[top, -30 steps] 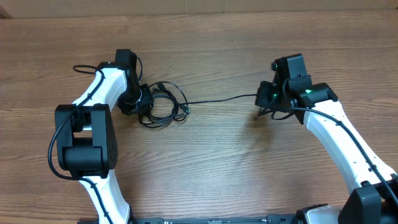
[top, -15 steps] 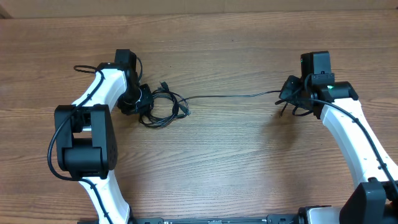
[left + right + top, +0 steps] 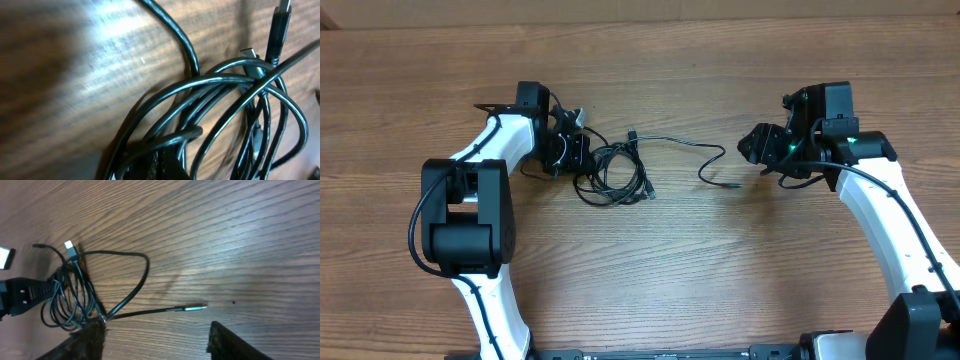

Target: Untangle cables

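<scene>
Overhead camera, left to right: the left gripper point(image 3: 568, 152) is clenched on the left side of a tangle of thin black cables point(image 3: 615, 178). The tangle lies on the wooden table point(image 3: 650, 290), left of centre and closer to the far edge than the near one.

The left wrist view sits close to the knot. It shows several loops crossing one another and gathering into a bunch at the bottom of the frame, where the fingers themselves hardly show. A dark flat plug point(image 3: 281, 22) points toward that frame's upper right corner, and a smaller plug point(image 3: 248, 52) lies just beside it among the loops.

From the coil a single strand point(image 3: 150, 311) leads right across the table and bends back in a slack curve. It ends in a slim silvery plug point(image 3: 196, 308) lying flat on the wood a little right of the table's centre.

Just right of that loose end, the right gripper point(image 3: 757, 152) hangs released, its jaws spread wide with nothing between them. The right wrist view shows both dark fingers point(image 3: 225, 340) clear of the silvery plug, not touching it. In the same view a white-tipped plug point(image 3: 70, 245) pokes out of the coil.
</scene>
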Robot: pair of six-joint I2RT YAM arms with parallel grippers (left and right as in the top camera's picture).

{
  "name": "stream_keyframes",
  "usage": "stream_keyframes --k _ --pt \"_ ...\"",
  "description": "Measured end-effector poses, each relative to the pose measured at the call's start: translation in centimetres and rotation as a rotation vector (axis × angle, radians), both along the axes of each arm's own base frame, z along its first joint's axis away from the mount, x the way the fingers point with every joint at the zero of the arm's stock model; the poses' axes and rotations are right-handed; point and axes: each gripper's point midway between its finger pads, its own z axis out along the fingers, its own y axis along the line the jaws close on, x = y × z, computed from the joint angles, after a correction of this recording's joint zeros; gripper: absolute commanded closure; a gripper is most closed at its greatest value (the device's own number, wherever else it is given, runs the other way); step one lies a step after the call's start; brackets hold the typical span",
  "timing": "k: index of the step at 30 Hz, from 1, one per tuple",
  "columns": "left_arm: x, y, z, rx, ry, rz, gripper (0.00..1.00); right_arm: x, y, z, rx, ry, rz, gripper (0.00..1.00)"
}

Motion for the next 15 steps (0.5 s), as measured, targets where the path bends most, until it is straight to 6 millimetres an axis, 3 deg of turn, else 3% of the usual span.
stream_keyframes --k 4,6,10,12,15 --pt "-1.3 0.0 0.3 0.001 0.046 -0.032 0.86 -0.1 1.2 0.2 0.023 -0.009 0.041 0.31" --pt "-1.1 0.0 0.8 0.002 0.046 -0.042 0.74 -0.1 2.6 0.6 0.042 -0.029 0.079 0.31" --pt "-0.9 0.0 2.5 0.002 0.054 -0.044 0.30 -0.5 4.7 0.8 0.069 -0.026 0.116 0.31" --pt "-0.8 0.0 3.6 0.002 0.050 -0.041 0.30 -0.8 5.5 0.8 0.080 -0.019 0.125 0.31" --pt "0.4 0.9 5.1 0.068 0.002 -0.014 0.37 -1.4 6.9 0.9 0.094 -0.005 0.143 0.32"
